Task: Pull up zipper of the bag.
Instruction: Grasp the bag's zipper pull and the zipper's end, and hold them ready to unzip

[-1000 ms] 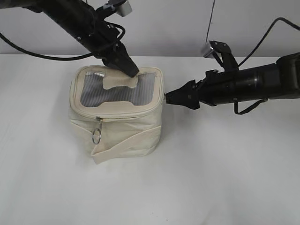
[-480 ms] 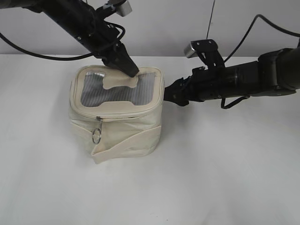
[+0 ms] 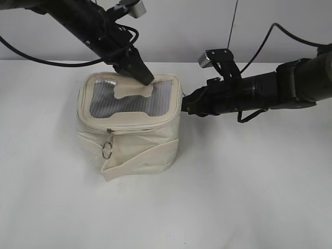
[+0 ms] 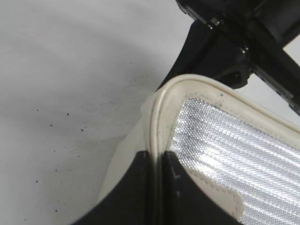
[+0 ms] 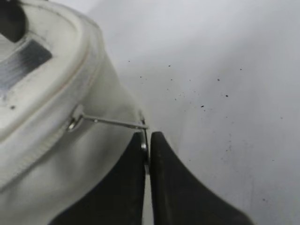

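The cream-white bag [image 3: 129, 140] stands on the white table, left of centre, with its grey mesh top [image 3: 124, 98] and cream patch up. My left gripper [image 3: 147, 80] is shut, its tips pressed on the bag's top at the far rim; in the left wrist view [image 4: 157, 161] the rim piping [image 4: 157, 117] runs between its fingers. My right gripper [image 3: 185, 108] is shut at the bag's right side; in the right wrist view [image 5: 147, 145] it pinches a silver ring pull [image 5: 117, 123] hooked to a slider [image 5: 75, 119] on the zipper [image 5: 37, 147]. A second ring pull [image 3: 106, 150] hangs at the bag's front.
The wide cream strap [image 3: 140, 158] wraps the bag's front. Black cables trail behind both arms. The white table [image 3: 233, 197] spreads to the front and right of the bag.
My right arm has moved left toward the bag; the gripper tips now sit against the bag's right side. The left arm and the bag have not moved.
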### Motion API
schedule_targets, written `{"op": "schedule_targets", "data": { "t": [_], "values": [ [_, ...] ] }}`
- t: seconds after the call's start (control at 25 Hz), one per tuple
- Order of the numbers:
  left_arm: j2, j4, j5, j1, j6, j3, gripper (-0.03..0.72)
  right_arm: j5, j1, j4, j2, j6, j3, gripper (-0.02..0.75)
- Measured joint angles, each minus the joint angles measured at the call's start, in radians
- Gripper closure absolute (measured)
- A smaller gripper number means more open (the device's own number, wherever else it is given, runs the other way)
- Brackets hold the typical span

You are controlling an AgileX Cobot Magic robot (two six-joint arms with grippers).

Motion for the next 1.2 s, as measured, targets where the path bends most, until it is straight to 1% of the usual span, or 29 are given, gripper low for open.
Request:
{"op": "schedule_targets", "data": {
  "t": [0.12, 0.56, 0.64, 0.72, 0.76, 0.84, 0.96, 1.04, 1.2],
  "values": [
    [0.000, -0.002, -0.001, 0.000, 0.000, 0.000, 0.644, -0.003, 0.000, 0.000, -0.051, 0.000, 0.054, 0.729],
    [0.000, -0.005, -0.003, -0.001, -0.044, 0.000, 0.647, -0.010, 0.010, 0.016, -0.365, 0.004, 0.399, 0.729],
    [0.000, -0.006, -0.008, -0.001, -0.067, 0.000, 0.647, 0.000, 0.011, 0.016, -0.418, 0.025, 0.438, 0.729],
    [0.000, -0.006, -0.015, -0.002, -0.093, 0.000, 0.647, 0.009, 0.032, -0.001, -0.462, 0.061, 0.470, 0.729],
    [0.000, -0.006, -0.019, -0.003, -0.108, 0.000, 0.647, 0.011, 0.051, -0.015, -0.470, 0.081, 0.479, 0.729],
    [0.000, -0.008, -0.024, -0.004, -0.128, 0.000, 0.647, 0.010, 0.117, -0.026, -0.478, 0.106, 0.492, 0.729],
    [0.000, -0.017, -0.031, -0.007, -0.162, 0.002, 0.647, -0.033, 0.234, 0.009, -0.478, 0.119, 0.479, 0.729],
    [0.000, -0.018, -0.046, -0.010, -0.187, 0.004, 0.647, -0.090, 0.309, 0.017, -0.459, 0.134, 0.431, 0.729],
    [0.000, -0.014, -0.095, -0.028, -0.268, 0.004, 0.647, -0.152, 0.414, 0.019, -0.352, 0.193, 0.284, 0.727]
  ]
}}
